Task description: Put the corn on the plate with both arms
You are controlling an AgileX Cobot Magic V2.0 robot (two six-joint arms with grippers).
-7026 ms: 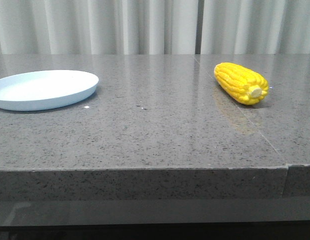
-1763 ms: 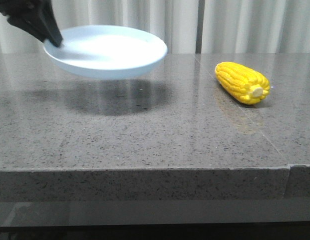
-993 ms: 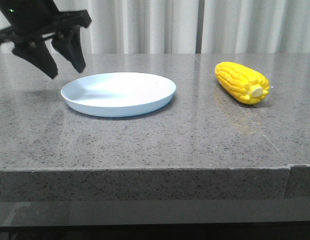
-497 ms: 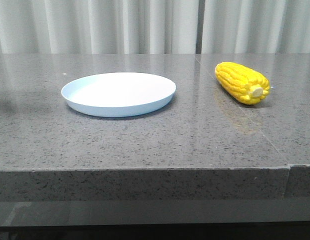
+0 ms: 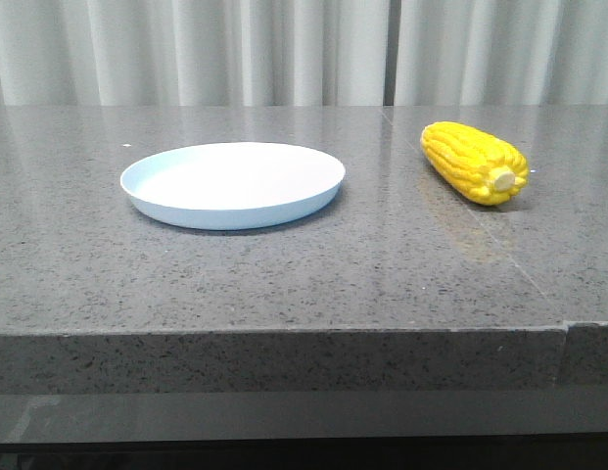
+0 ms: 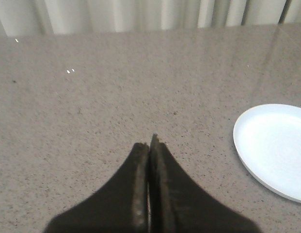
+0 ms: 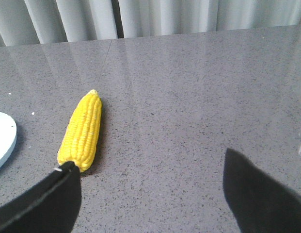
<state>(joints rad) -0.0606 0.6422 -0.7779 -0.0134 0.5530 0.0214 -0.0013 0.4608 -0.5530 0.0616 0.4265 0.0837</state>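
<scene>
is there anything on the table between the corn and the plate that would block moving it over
Nothing visible does. In the front view the corn lies right of the plate, with only bare table between them.

You see the plate (image 5: 233, 183) lying flat on the grey worktop (image 5: 284, 274), on the left half in the front view. It is round, shallow and pale blue-white, with a low raised rim, and nothing lies in it. The corn (image 5: 474, 162) lies on its side on the right, well apart from the plate. It is bright yellow and glossy, with rows of kernels. Its thick end, with the pale cut stem, points to the front and a little right; the narrow tip points to the back.
</scene>
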